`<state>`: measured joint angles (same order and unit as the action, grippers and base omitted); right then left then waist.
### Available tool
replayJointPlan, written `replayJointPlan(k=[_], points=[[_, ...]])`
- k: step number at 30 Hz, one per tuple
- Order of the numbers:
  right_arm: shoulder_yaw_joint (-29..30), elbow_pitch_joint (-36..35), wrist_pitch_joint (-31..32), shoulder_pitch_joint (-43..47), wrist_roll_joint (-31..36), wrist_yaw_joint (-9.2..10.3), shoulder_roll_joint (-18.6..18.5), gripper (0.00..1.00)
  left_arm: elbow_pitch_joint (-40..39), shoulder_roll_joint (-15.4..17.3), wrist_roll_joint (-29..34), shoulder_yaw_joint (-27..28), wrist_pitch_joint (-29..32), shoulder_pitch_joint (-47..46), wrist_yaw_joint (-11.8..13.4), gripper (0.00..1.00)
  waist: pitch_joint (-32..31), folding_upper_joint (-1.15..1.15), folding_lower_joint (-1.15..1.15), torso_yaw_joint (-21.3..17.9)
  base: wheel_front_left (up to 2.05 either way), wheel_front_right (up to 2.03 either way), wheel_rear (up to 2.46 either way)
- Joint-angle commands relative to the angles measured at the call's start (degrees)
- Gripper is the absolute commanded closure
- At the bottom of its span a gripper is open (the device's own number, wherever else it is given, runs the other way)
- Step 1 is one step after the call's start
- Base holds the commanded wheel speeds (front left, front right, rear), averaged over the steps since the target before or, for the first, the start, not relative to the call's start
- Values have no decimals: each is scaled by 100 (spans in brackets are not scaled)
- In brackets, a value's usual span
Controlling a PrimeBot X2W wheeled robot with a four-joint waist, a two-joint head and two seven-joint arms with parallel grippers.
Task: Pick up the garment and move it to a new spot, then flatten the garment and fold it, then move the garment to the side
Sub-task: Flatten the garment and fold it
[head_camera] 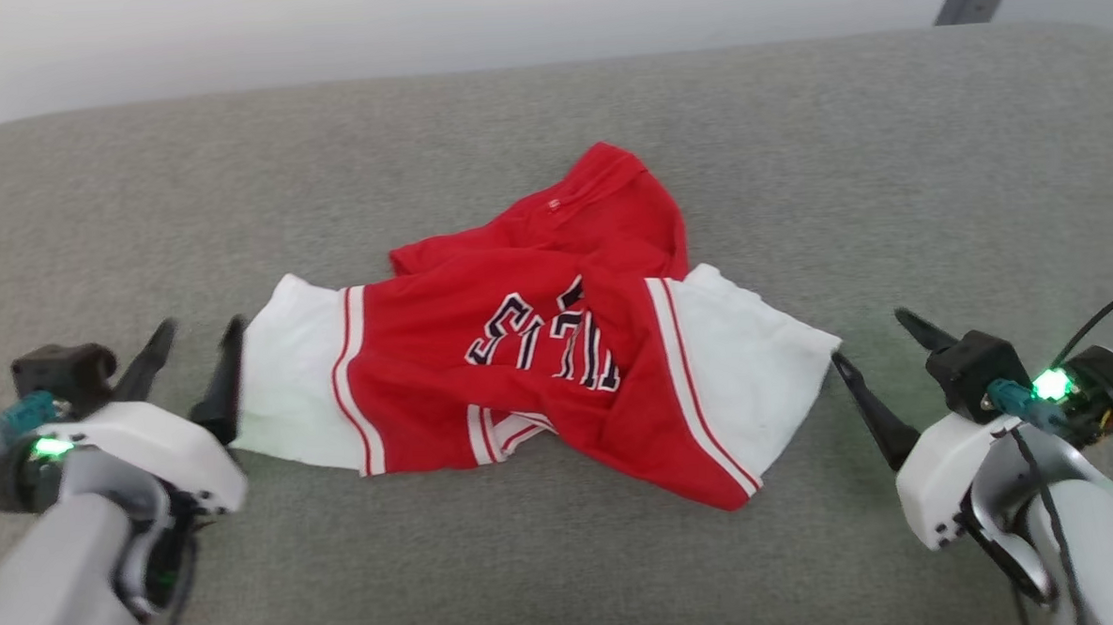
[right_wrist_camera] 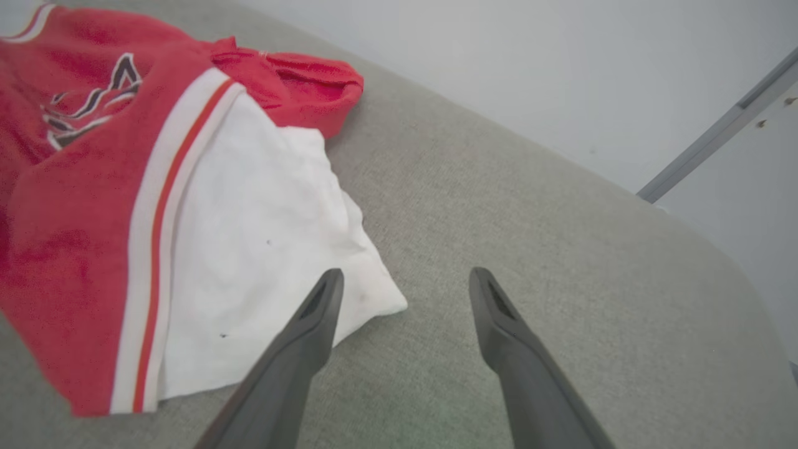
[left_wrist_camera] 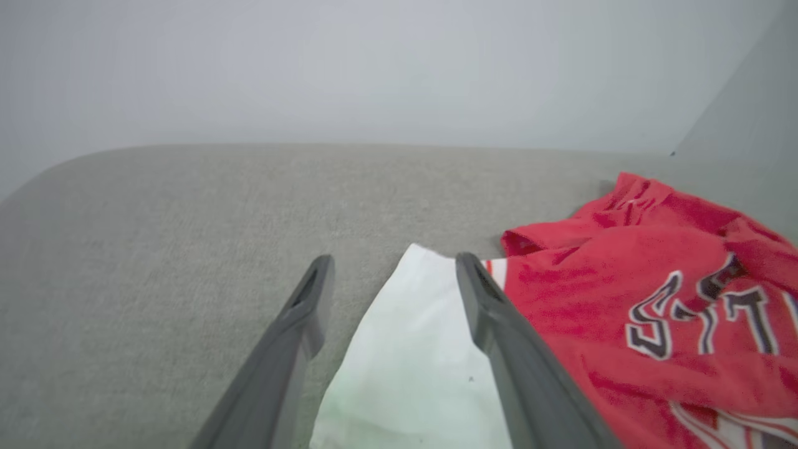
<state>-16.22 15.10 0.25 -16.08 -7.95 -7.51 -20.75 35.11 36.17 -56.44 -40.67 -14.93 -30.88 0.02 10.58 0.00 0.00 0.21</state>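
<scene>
Grey woven upholstery (head_camera: 567, 556) lies bare on the near side of the garment (head_camera: 521, 352), a soft red jersey shirt with white sleeves, red-and-white stripe trim and black white-outlined lettering, which lies rumpled on it. The garment's long axis runs sleeve to sleeve, straight across between my two arms.

At the garment's left end the left gripper (head_camera: 200, 328) has its two long dark fingers spread wide. From the left wrist camera the left sleeve (left_wrist_camera: 405, 349) lies between them, under the gap. They hold nothing, and I cannot tell whether either finger brushes the cloth.

At the garment's right end the right gripper (head_camera: 868, 336) is just as wide open and empty. Its inner fingertip sits at the corner of the right sleeve (head_camera: 746, 361), and the gap between its fingers lies just outside the garment, over bare upholstery.

I judge neither arm the nearer for any regrasp, since neither yet straddles fabric.

Beyond the lettering the red body bunches up toward the garment's far edge, and past it more upholstery runs to a pale wall (head_camera: 413, 28).
</scene>
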Motion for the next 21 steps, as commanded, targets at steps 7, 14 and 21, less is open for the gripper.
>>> replayJointPlan(k=[7,14,21], points=[[-752,-794,2230,-41,-1346,5,-1153,0,-1874,-997,2280,2109,-33,1628,501,0,75,0,0,480,0,0,0],[-466,-1233,3823,-157,-1887,4,-1388,0,-2606,-1841,3517,2942,-34,2308,202,0,340,0,0,833,0,0,0],[-180,-1215,4731,-225,-1860,4,-1199,0,-2493,-2495,3996,3501,-34,2136,-376,0,745,0,0,1182,0,0,0]])
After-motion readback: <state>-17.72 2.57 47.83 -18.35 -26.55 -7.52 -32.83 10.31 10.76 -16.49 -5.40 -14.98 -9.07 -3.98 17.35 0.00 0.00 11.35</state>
